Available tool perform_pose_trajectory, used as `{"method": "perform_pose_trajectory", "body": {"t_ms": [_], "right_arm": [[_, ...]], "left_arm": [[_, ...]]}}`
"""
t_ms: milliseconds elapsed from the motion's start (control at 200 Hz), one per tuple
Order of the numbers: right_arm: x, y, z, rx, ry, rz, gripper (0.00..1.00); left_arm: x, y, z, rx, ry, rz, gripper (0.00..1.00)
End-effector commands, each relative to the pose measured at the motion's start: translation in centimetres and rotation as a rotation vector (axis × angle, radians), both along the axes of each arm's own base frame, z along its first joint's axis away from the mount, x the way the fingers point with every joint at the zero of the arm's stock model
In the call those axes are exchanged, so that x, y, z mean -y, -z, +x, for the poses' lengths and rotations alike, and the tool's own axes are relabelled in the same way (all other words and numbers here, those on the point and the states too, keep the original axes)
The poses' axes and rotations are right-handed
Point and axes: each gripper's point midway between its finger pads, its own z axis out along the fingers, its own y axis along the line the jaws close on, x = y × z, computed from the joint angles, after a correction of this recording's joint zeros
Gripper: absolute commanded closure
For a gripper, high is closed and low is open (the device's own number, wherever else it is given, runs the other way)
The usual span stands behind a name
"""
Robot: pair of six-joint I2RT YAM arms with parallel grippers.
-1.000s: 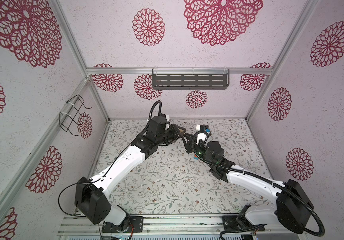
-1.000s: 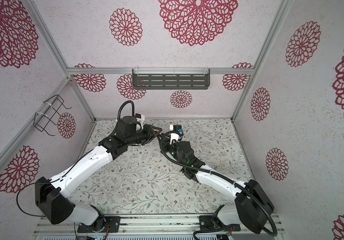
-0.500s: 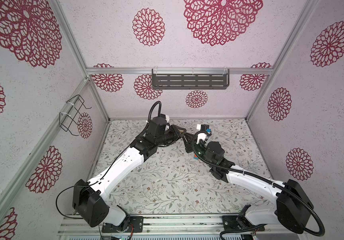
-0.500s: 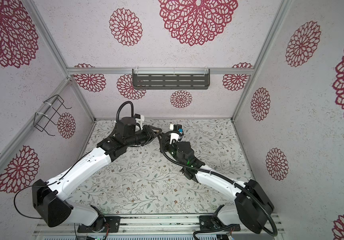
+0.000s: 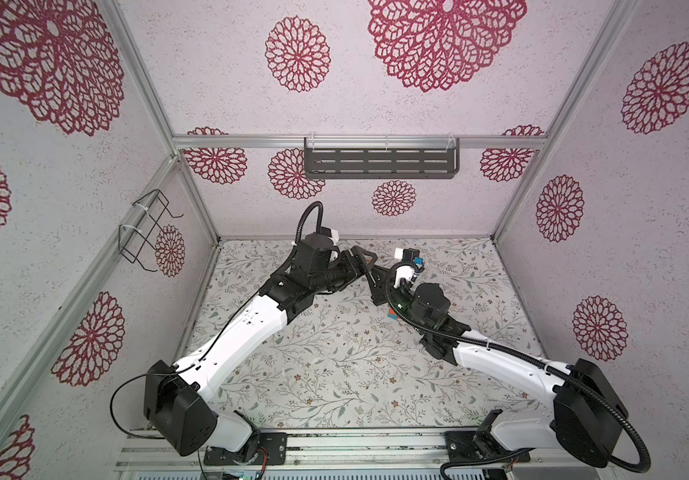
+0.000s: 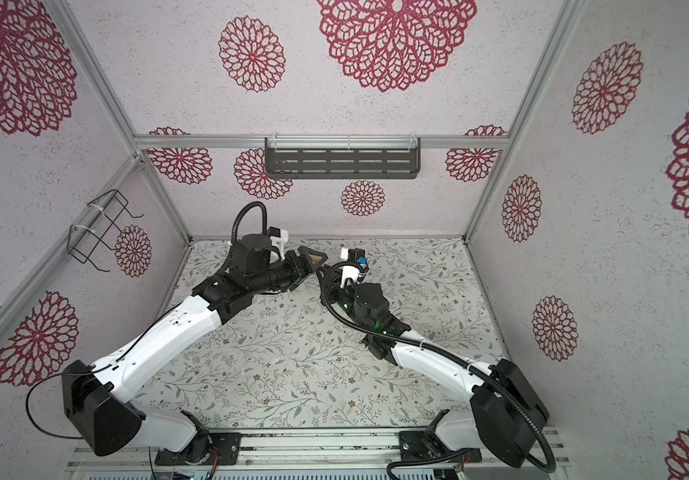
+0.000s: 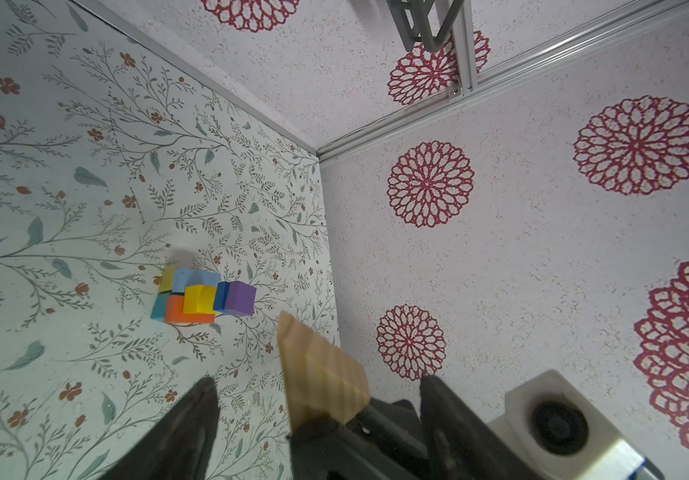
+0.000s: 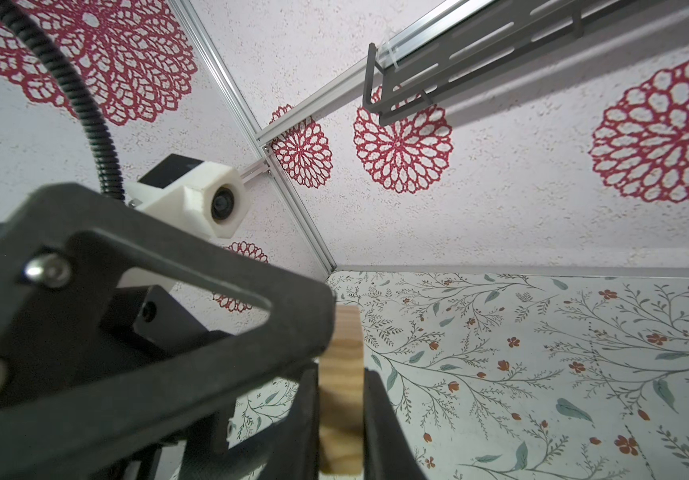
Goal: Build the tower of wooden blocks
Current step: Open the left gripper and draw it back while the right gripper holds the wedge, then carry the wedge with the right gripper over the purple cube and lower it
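You are passing the wedge (image 8: 342, 353) arm to arm above the worktop (image 7: 64, 208), left jaws standing released around it, right jaws clenching it, while the painted blocks (image 7: 201, 297) are sitting bunched together, probably awaiting only this cap.

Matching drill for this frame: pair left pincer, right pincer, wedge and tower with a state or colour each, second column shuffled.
Things:
1. left pincer
2. right pincer
3. wedge
4. tower

States and colours:
A. multicoloured
B. shut on the wedge
C. bare wood
D. jaws wide open, gripping nothing

Pairs: 1-D, 2-B, 3-C, 4-A
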Motion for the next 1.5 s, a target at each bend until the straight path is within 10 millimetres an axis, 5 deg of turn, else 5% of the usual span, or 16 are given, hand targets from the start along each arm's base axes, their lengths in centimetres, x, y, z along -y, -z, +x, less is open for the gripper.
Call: {"method": "perform_pose_trajectory", "body": {"t_ms": [0,115,345,700,986,1496], "right_arm": [[1.1,-1.8,-0.5,0.025,0.024,0.038,0.92],[1.7,-1.4,-0.8,0.014,0.039,-0.02,0.92],[3.6,0.3,-2.4,0.002,0.05,-0.189,0.91],[7.8,2.9,-3.7,-0.053,0.106,-0.363,0.92],[10.5,4.8,-2.3,-0.103,0.162,-0.393,0.93],[10.5,7.7,1.1,-0.16,0.157,-0.466,0.93]], "left_arm": [[-2.0,-1.8,-0.3,0.069,-0.043,0.061,0.09],[-4.1,-1.5,-0.4,0.081,-0.09,0.106,0.0],[-7.5,0.6,-0.9,0.065,-0.159,0.158,0.02],[-10.1,5.7,-2.1,0.015,-0.198,0.295,0.03],[-11.1,9.2,-2.9,-0.03,-0.203,0.354,0.03],[-11.7,14.0,-3.1,-0.093,-0.196,0.437,0.03]]}}
